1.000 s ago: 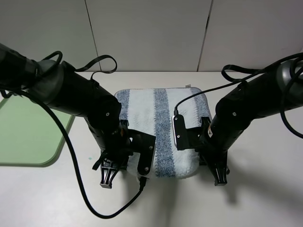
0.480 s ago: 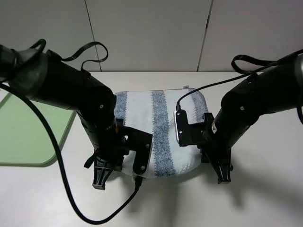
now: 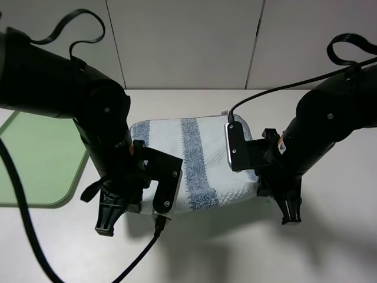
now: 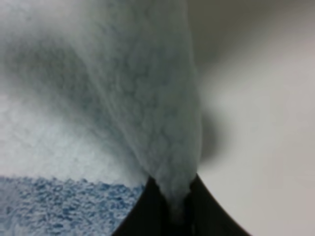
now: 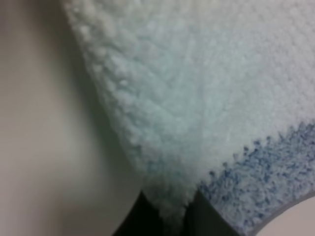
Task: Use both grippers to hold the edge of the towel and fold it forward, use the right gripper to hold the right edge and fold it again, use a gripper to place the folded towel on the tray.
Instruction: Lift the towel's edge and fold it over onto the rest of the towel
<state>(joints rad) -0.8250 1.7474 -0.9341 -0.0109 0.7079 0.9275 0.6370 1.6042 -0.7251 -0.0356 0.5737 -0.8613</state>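
The striped towel (image 3: 194, 159) lies mid-table with its near edge lifted off the surface and sagging between the two arms. My left gripper (image 4: 170, 219) is shut on a bunch of white terry at the towel's (image 4: 123, 98) near left corner. My right gripper (image 5: 165, 216) is shut on the near right corner of the towel (image 5: 197, 98), close to its thin grey hem (image 5: 290, 206). From above, the left arm (image 3: 106, 141) and right arm (image 3: 318, 135) hide both pinch points. The light green tray (image 3: 35, 165) lies flat at the table's left edge.
Black cables loop from both arms, and one trails across the table (image 3: 135, 259) in front of the left arm. A grey panelled wall (image 3: 188, 41) stands behind the table's far edge.
Both arms have risen and moved slightly apart. The towel's near edge has come up off the table with them, and the towel has shifted slightly left.
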